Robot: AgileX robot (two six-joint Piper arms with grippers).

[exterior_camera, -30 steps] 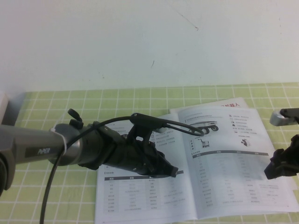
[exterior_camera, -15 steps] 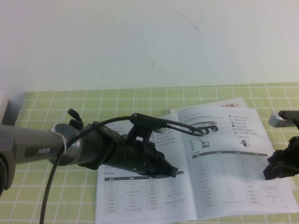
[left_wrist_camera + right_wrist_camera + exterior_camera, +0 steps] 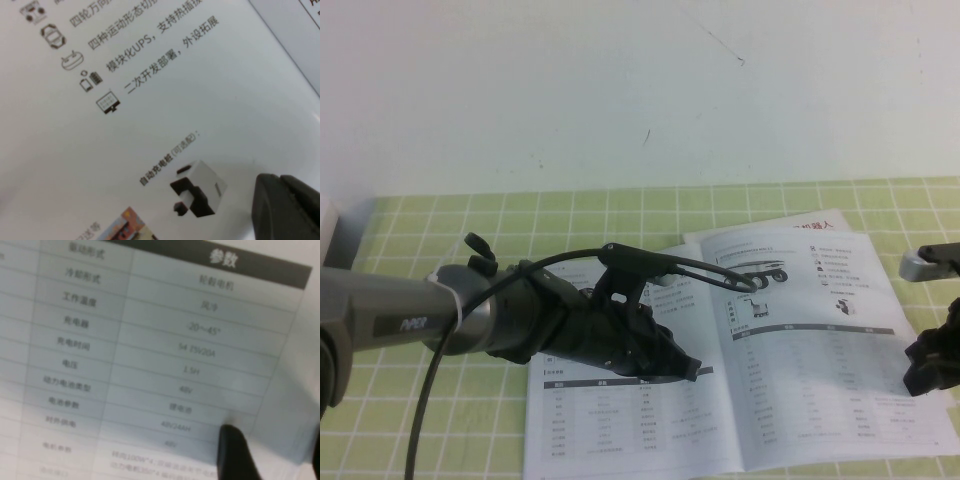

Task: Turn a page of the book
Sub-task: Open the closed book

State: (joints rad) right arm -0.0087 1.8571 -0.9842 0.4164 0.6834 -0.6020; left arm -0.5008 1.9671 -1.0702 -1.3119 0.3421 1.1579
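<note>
Green checked cloth (image 3: 620,215) covers the table, and close to its near edge, a little toward the right side, the thin white stapled catalogue with glossy printed pages (image 3: 620,430) lies open and flat.

Its right-hand sheet is the page (image 3: 810,340), a thin glossy white sheet with the photo of a flat four-wheeled cart at its far end, small icons beside that, and a table with a grey header below. It lies flat on the catalogue, not lifted at any edge that I can see.

At the right edge of the table the black right gripper (image 3: 920,385) is at the outer margin of this page. In the right wrist view the right gripper (image 3: 274,455) has its two dark fingers (image 3: 232,450) clearly apart, with only the printed table under them and nothing clasped between.

From the left edge of the table the grey and black left arm reaches across the left-hand sheet, and the left gripper (image 3: 692,370) ends near the centre fold. It is close above the paper (the left wrist view shows icons and Chinese text beside the left gripper (image 3: 285,207)). It is closed.

A black cable (image 3: 580,258) arches over this arm.

Further back, a white leaflet with a red heading (image 3: 800,222) sticks out from under the far edge of the catalogue.

Behind the table stands a white wall (image 3: 620,90).
</note>
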